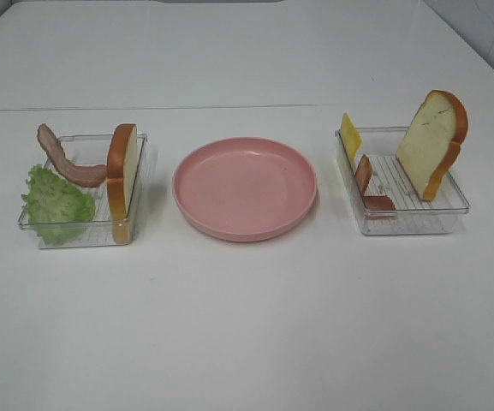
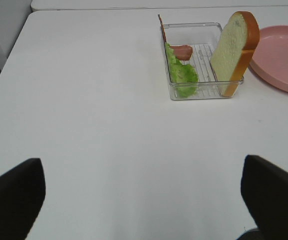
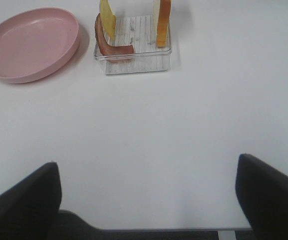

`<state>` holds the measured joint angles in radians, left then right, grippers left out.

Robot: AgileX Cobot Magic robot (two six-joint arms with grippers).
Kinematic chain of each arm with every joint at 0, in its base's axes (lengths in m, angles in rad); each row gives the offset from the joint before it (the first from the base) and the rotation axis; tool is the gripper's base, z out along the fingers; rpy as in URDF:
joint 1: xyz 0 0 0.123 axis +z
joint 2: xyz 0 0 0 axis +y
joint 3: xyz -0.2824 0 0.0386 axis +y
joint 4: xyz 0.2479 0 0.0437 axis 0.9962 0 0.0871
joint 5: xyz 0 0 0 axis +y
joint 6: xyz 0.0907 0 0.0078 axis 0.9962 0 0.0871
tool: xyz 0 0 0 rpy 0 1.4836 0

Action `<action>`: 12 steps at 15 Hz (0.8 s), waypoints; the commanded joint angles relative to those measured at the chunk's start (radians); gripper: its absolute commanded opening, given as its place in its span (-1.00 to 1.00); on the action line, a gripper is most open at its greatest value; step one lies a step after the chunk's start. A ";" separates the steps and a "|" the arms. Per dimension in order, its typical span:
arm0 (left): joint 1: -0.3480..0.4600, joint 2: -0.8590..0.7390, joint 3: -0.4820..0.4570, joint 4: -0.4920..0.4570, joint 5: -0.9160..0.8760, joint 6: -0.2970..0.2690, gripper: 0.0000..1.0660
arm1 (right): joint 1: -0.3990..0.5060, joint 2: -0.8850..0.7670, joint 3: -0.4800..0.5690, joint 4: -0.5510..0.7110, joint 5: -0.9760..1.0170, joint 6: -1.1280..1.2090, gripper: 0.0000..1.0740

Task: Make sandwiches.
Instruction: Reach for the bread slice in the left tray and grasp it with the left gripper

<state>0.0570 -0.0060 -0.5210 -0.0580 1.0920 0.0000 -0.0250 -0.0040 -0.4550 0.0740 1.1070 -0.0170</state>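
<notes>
On my high camera no sandwich is built yet; the parts sit in two clear trays either side of the plate. The left tray holds the lettuce at its near outer corner, the left bacon curving up behind it, and the left bread standing on edge against the wall nearest the plate. The right tray holds the cheese upright at its far corner on the plate side, the right bacon curled just in front of it, and the right bread propped up at a tilt on the outer side, rising well above the rim. Neither arm shows on that camera. On the left wrist feed, the left gripper is spread wide, its two dark fingers far apart with only bare table between them and nothing gripped; the left tray and its bread lie well ahead of it, offset toward the plate. The right wrist feed shows the same: the right gripper gapes wide and holds nothing, fingers at the edges of the view, with the right tray well ahead and the plate beside that tray.
</notes>
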 commanded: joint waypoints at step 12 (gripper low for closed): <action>0.001 0.324 -0.152 -0.009 0.134 -0.005 0.92 | 0.000 -0.029 0.004 0.003 -0.007 -0.001 0.68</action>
<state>0.0570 0.3740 -0.6950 -0.0570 1.2150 -0.0060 -0.0250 -0.0040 -0.4550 0.0740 1.1070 -0.0170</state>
